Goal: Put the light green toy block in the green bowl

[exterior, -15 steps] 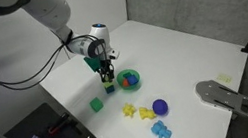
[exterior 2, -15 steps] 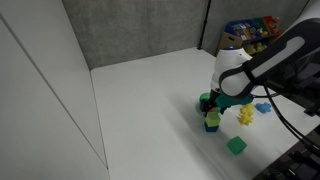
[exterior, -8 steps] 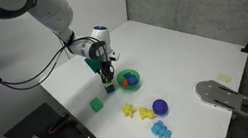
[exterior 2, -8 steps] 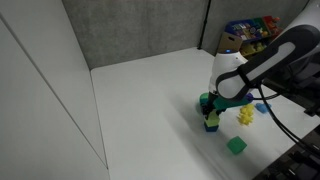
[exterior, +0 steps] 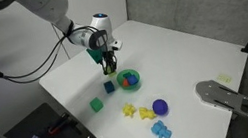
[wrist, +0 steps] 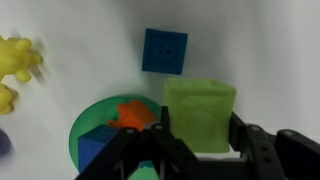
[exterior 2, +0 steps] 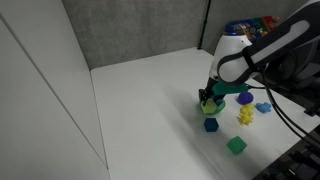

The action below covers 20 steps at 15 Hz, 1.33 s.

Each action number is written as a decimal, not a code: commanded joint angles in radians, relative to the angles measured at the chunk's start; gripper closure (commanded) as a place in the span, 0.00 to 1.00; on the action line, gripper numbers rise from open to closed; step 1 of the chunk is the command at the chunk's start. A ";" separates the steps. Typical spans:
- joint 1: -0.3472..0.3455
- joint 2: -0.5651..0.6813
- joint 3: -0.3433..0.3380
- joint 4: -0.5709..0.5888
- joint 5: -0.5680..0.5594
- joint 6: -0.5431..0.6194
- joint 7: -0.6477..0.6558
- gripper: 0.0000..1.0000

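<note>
Aloft, tool [wrist: 202, 148] clamps pale block [wrist: 200, 112] beside bowl [wrist: 84, 122] rim.

Blue block [exterior: 109, 86], purple ball [exterior: 160, 106]

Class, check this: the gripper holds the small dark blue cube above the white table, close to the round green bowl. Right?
No. The gripper holds the pale light green toy block, not the small dark blue cube, which lies on the white table; the wrist view shows it. The round green bowl is close.

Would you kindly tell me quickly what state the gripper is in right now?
Gripper: closed, holding the light green toy block.
</note>
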 commanded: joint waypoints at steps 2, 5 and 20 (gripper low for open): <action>0.008 0.016 -0.057 0.081 -0.017 -0.019 0.039 0.71; 0.007 0.046 -0.090 0.130 -0.022 -0.010 0.059 0.71; -0.032 0.010 -0.083 0.147 -0.021 -0.138 -0.028 0.00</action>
